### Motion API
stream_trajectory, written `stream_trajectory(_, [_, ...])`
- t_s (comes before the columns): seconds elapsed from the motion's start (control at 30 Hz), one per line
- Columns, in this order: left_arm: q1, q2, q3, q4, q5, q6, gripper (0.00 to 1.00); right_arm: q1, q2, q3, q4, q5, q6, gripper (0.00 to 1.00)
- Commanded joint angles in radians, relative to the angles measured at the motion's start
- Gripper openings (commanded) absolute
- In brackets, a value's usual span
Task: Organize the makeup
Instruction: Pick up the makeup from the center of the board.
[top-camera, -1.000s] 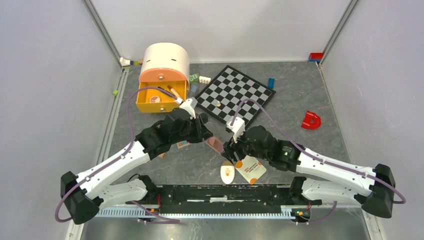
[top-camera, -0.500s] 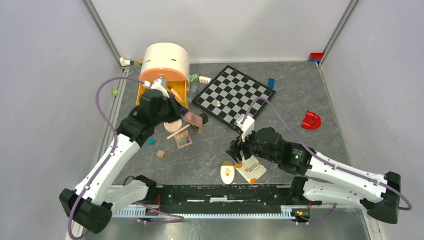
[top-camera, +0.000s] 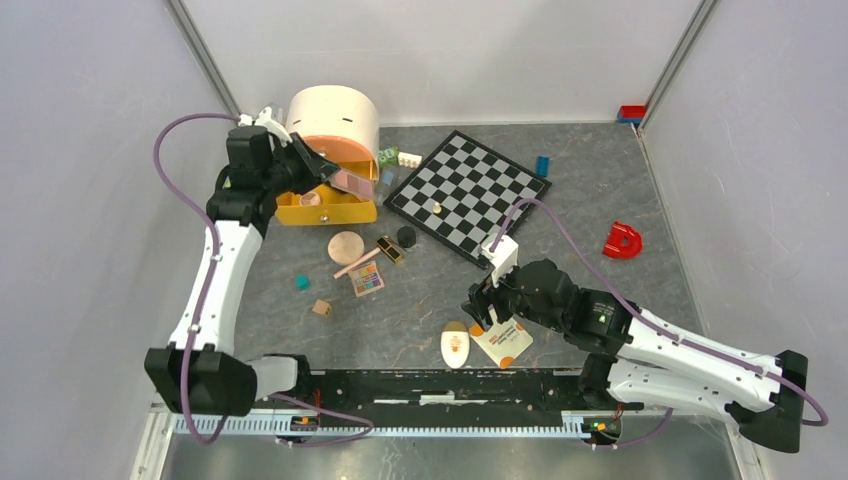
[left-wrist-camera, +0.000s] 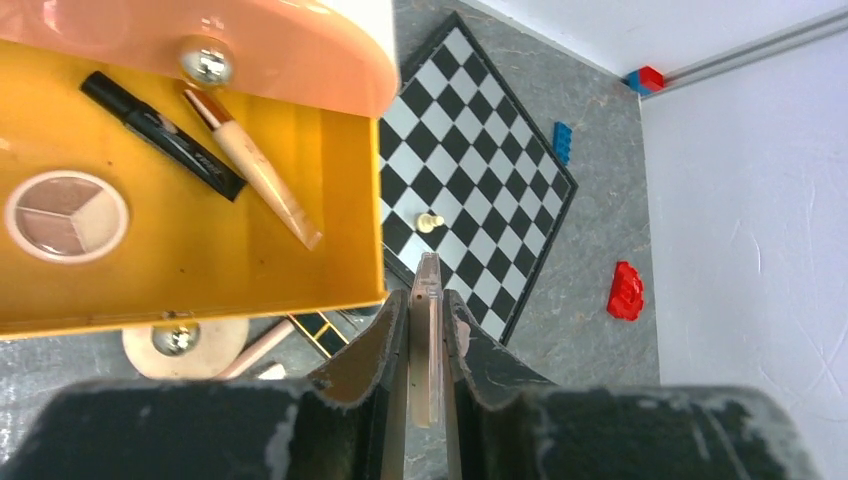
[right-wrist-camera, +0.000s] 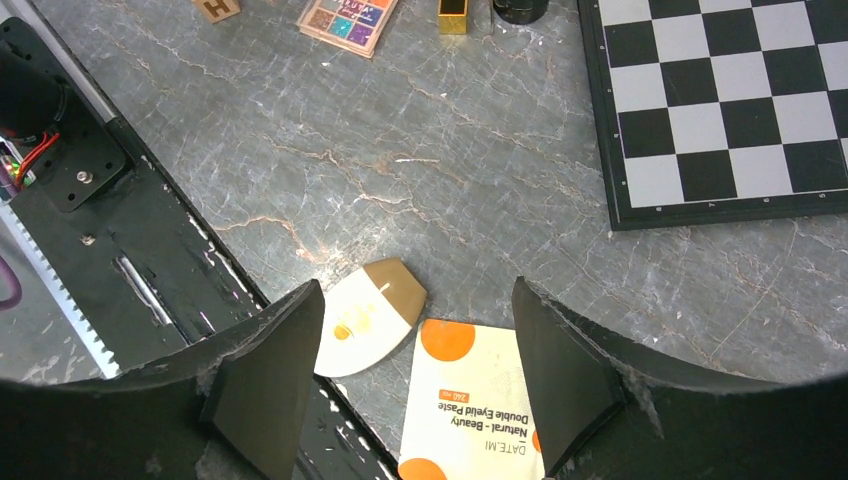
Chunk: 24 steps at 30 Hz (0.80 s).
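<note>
Left gripper (left-wrist-camera: 425, 300) clamps blush palette (left-wrist-camera: 428, 272) edge-on; drawer (left-wrist-camera: 200, 270) just beside fingers (left-wrist-camera: 378, 345), so centre over it before release. Right gripper (right-wrist-camera: 415, 300) spread above sachet (right-wrist-camera: 470, 400).

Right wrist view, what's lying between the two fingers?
The cream oval and the white-orange sachet, side by side, show in the gap between the open fingers in the right wrist view.

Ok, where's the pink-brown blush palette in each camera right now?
Top external: the blush palette is upper left, held by the left gripper at the open yellow drawer.
Left wrist: bottom centre, pinched edge-on.
Right wrist: not in it.
Shared landmark: the chessboard, seen in all three views.
</note>
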Motion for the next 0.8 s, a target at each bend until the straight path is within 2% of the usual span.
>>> stream_trajectory(0.0, [0.101,0.053,0.053,0.05,0.148,0.073,0.1,0.004,-0.018,-0.005,-0.005,0.027,0.013,0.76])
stream_trajectory(0.17, [0.189,0.106,0.062,0.087,0.213,0.067,0.1,0.004,-0.01,0.001,-0.011,0.031,0.01,0.76])
stream_trajectory(0.3, [0.204,0.159,0.075,0.113,0.235,0.057,0.1,0.004,-0.006,0.0,-0.014,0.033,0.01,0.76])
stream_trajectory(0.4, [0.203,0.192,0.052,0.19,0.285,0.019,0.1,0.004,-0.009,-0.011,-0.006,0.03,0.01,0.76])
stream_trajectory(0.77, [0.174,0.221,-0.018,0.229,0.186,0.048,0.1,0.004,-0.024,-0.047,0.003,0.021,0.021,0.76])
